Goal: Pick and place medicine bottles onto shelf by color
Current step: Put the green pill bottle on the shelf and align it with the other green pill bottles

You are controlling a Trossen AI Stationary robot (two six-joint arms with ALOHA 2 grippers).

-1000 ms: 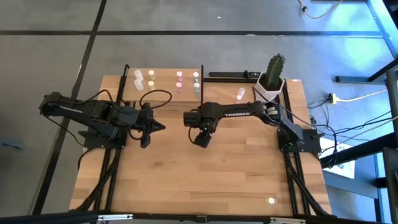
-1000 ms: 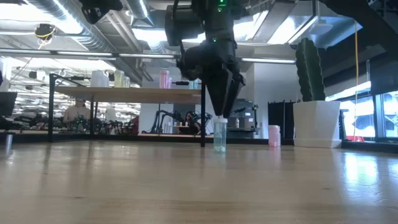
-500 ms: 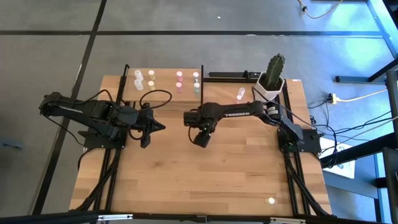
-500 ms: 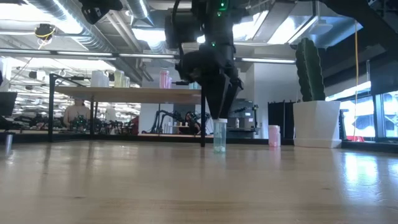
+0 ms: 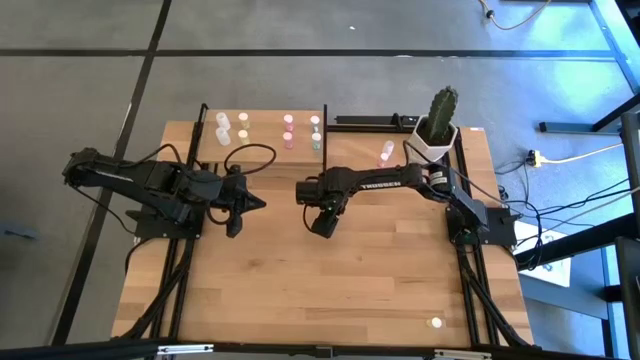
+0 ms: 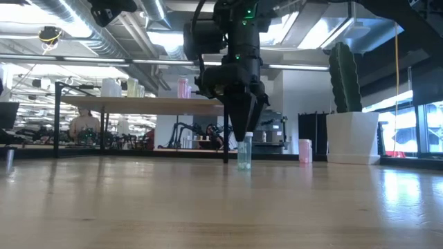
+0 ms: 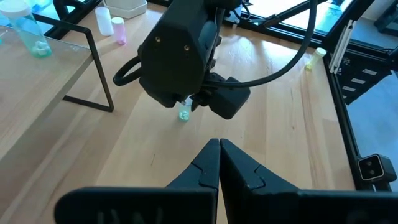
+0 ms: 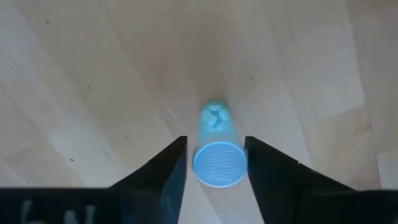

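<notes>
The right end effector [image 8: 212,163] straddles an upright pale green bottle [image 8: 216,155], fingers spread, not yet pinching; next: squeeze, lift, carry to the shelf [image 5: 265,135].

A robotics lab in an open industrial hall.

Exposed ceiling ducts [image 6: 76,17] and strip lights ran overhead. Beyond the wooden table [image 6: 208,200], more robot arms [image 6: 183,131] stood on benches and a person [image 6: 84,126] sat at a workstation. The floor [image 5: 300,30] was grey concrete, with cables [image 5: 560,160] trailing beside the rig.
</notes>
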